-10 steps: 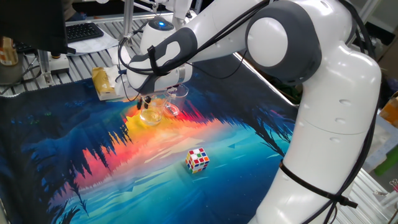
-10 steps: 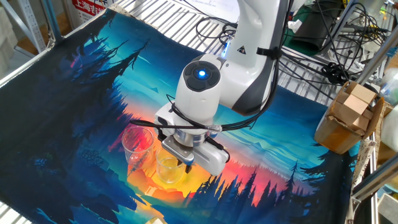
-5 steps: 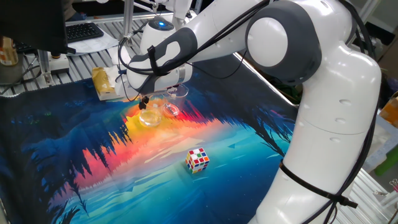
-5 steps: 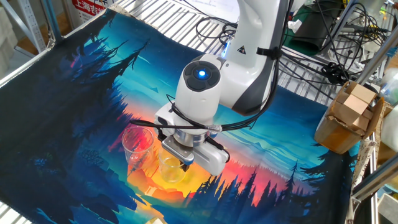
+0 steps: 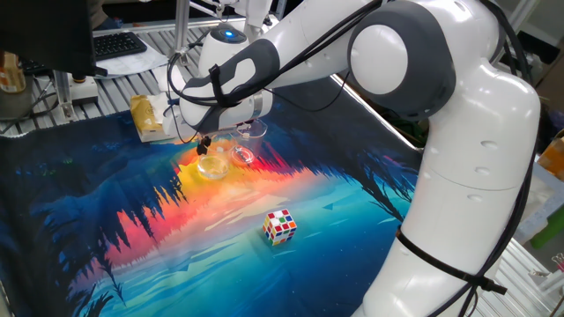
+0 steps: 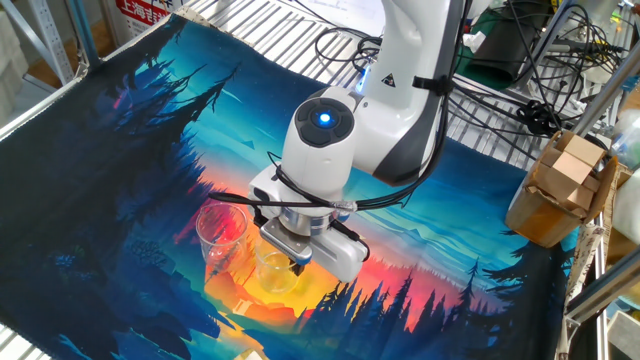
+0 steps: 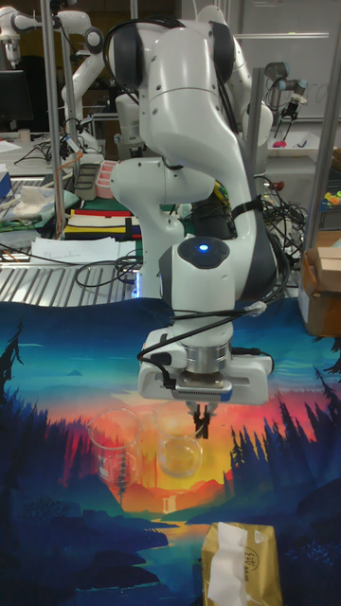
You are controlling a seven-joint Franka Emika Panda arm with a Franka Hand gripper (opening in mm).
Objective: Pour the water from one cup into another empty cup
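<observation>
White Franka arm (image 5: 423,132) bent low over the forest-print mat (image 6: 130,150), wrist pointing straight down at two clear glasses in the orange patch. In the tall fixed view, taller cup (image 7: 118,440) on the left and shorter cup (image 7: 178,454) just beside it on the right, rims near or perhaps touching. Gripper (image 7: 201,421) down at the right rim of the shorter cup. Cannot tell whether the glass wall sits pinched between the fingers. Water too faint to place with certainty against the bright mat; probably a shallow layer low in the shorter cup.

Step in hand, as judged: securing the shorter cup by its rim before lifting.

- Confirm one finger inside and one outside the wall before raising.
- Squeeze firmly but not hard; thin smooth glass likely to slip or pivot in a rim pinch.
- Lift straight up, slowly, clear of the neighbouring rim.
- Tilt toward the taller cup with the lip over its mouth.

Tissue box (image 7: 242,563) on the near side and puzzle cube (image 5: 280,226) both well apart from the cups.
</observation>
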